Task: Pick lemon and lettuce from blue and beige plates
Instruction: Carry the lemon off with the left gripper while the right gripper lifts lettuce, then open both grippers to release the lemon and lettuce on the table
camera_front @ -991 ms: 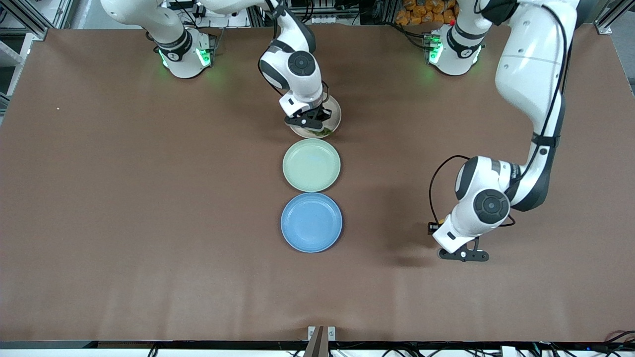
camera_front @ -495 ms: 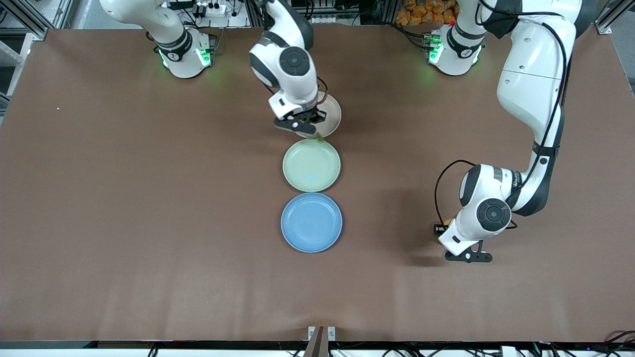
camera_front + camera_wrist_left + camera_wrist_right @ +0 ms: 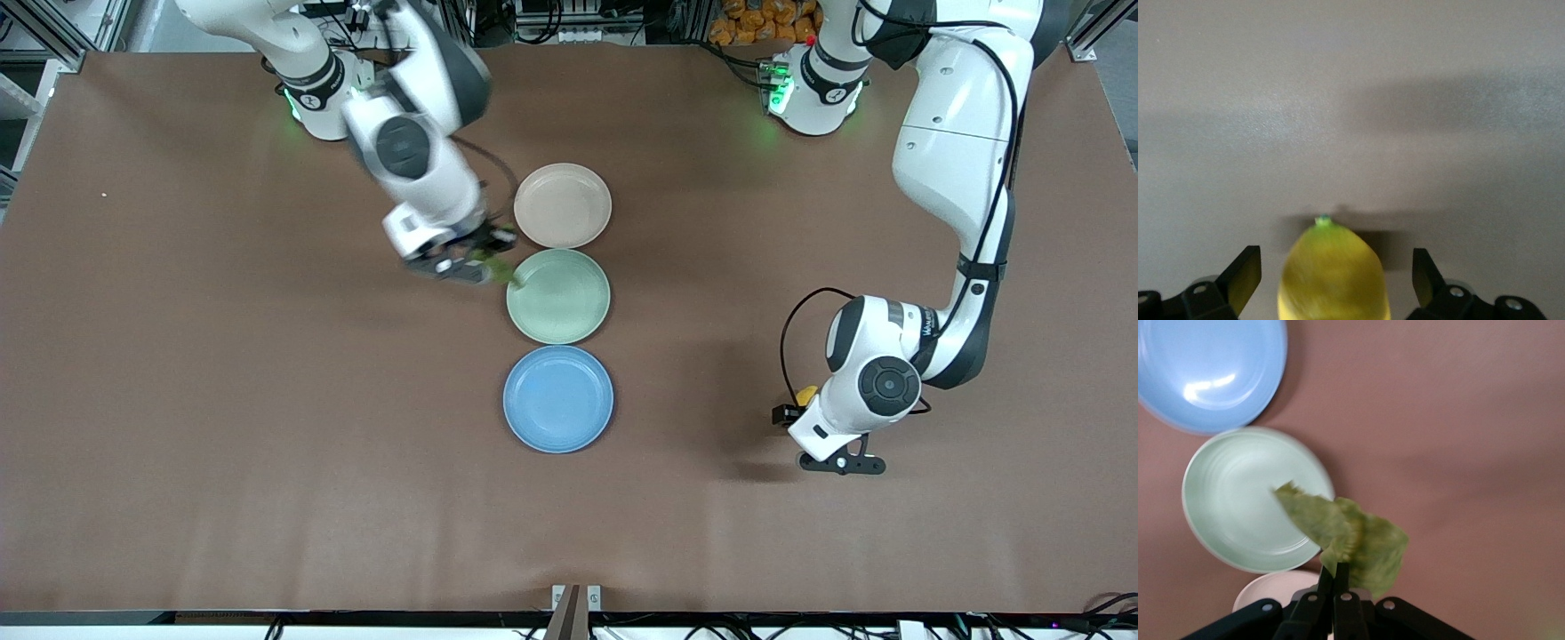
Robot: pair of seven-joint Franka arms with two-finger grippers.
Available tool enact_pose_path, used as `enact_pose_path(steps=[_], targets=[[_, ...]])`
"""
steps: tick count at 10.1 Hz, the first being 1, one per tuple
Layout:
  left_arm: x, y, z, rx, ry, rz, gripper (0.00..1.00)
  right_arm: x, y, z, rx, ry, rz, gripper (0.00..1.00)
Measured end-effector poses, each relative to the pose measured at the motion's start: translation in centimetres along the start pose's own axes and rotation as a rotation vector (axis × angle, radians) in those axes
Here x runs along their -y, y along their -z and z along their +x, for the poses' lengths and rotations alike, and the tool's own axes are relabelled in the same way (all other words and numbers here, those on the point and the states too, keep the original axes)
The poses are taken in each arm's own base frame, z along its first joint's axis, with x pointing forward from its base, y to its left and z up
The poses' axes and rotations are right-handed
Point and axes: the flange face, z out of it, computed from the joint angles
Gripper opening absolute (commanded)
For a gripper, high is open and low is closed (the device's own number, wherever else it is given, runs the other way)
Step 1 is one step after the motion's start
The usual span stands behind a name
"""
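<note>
My right gripper (image 3: 484, 260) is shut on a green lettuce leaf (image 3: 500, 268) and holds it in the air over the table at the rim of the green plate (image 3: 558, 296). The right wrist view shows the leaf (image 3: 1351, 533) hanging from the shut fingertips (image 3: 1341, 570). The beige plate (image 3: 563, 205) and the blue plate (image 3: 558, 399) hold nothing. My left gripper (image 3: 796, 406) is low over the table toward the left arm's end. It is open around the yellow lemon (image 3: 1331, 287), which lies on the table between the fingers (image 3: 1245, 270) without touching them. The lemon (image 3: 805, 393) peeks out beside the wrist.
The three plates stand in a row at mid-table: beige nearest the robot bases, then green, then blue (image 3: 1211, 367). Bare brown table lies on both sides of the row.
My right gripper lifted the lettuce off the beige plate and carried it toward the right arm's end, past the green plate's rim. My left arm shifted slightly; the lemon now shows beside it.
</note>
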Motion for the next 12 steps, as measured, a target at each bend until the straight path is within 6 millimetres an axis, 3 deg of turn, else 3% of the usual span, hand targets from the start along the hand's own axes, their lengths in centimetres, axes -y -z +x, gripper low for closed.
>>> enact_pose_path(steps=[1, 3, 5, 6, 7, 9, 11, 12], targets=[[0.1, 0.7, 0.3, -0.013, 0.002, -0.001, 1.0, -3.7, 2.3, 3.2, -0.001, 0.004, 0.015, 0.0], [0.3, 3.7, 0.9, -0.051, 0.007, -0.004, 1.0, -11.5, 4.1, 8.6, -0.004, 0.059, 0.035, 0.0], [1.1, 9.4, 0.7, -0.06, 0.017, 0.006, 1.0, -21.4, 4.5, 13.1, 0.001, 0.085, 0.042, 0.0], [1.4, 13.1, 0.2, -0.055, 0.025, 0.005, 1.0, -25.3, 4.1, 14.3, 0.004, 0.073, 0.028, 0.0], [1.6, 17.0, -0.6, -0.057, 0.039, -0.011, 1.0, -28.0, 3.2, 15.3, 0.005, 0.054, 0.02, 0.0], [2.2, 24.8, -2.8, -0.071, 0.06, -0.039, 1.0, -29.6, -1.1, 16.1, 0.007, 0.04, 0.014, 0.0], [2.9, 31.2, -5.6, -0.076, 0.069, -0.045, 1.0, -30.9, -4.9, 16.9, 0.027, 0.081, 0.004, 0.0], [3.2, 33.3, -6.8, -0.074, 0.075, -0.056, 1.0, -32.5, -5.5, 17.3, 0.031, 0.1, 0.009, 0.28]])
